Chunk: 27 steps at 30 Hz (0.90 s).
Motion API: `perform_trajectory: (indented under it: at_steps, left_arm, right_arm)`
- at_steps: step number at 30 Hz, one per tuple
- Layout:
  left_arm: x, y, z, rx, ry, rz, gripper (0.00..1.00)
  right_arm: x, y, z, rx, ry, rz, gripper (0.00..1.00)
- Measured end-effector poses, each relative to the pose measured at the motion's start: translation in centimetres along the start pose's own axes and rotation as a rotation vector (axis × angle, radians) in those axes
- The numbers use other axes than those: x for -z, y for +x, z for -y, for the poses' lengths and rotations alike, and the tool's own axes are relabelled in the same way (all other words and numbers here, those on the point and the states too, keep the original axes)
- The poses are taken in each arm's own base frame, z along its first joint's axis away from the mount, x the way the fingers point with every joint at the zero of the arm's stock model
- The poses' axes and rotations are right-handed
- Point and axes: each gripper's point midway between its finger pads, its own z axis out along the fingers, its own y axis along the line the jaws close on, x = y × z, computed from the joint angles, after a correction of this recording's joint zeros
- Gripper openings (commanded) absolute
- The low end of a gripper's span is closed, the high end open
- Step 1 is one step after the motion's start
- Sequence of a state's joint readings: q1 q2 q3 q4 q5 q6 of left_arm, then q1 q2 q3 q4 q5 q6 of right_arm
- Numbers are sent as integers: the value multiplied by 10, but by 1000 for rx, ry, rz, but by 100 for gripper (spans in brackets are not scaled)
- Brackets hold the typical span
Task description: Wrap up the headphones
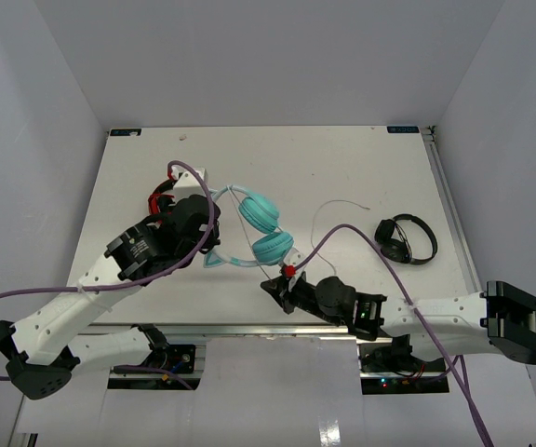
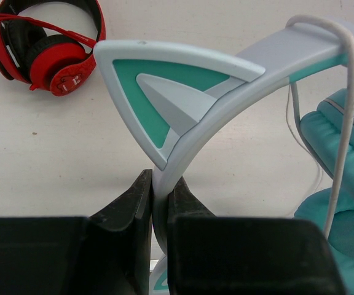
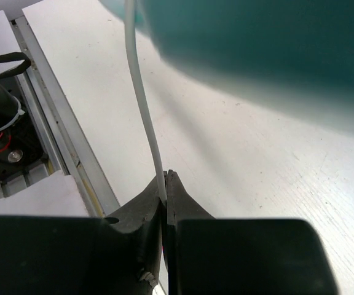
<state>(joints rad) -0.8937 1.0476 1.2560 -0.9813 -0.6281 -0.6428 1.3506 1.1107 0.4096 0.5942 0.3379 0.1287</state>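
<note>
Left fingers (image 2: 141, 200) clamp the headphones (image 2: 238, 80); right wrist and top external views show right fingers (image 3: 177, 203) pinching cord (image 3: 141, 92).

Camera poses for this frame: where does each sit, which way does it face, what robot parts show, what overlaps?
Top external: above, behind the arms, looking down on the table; both arms show.
Left wrist: on the left arm, facing along the left gripper, shut on the band of the headphones.
Right wrist: on the right arm, facing along the right gripper, shut on the cord.
Shared: top and left wrist both show the red-and-black headphones.
</note>
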Motion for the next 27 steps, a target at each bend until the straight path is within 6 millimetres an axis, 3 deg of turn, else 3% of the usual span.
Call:
perform_trajectory:
  at_steps: [10,27]
  left_arm:
    - [2,-7,0,28,12,25,0]
    - [18,-17,3,86,91,61,0]
  right_arm:
    - [-5,21,8,35,28,4,8]
    - [-17,28,14,49,66,33,8]
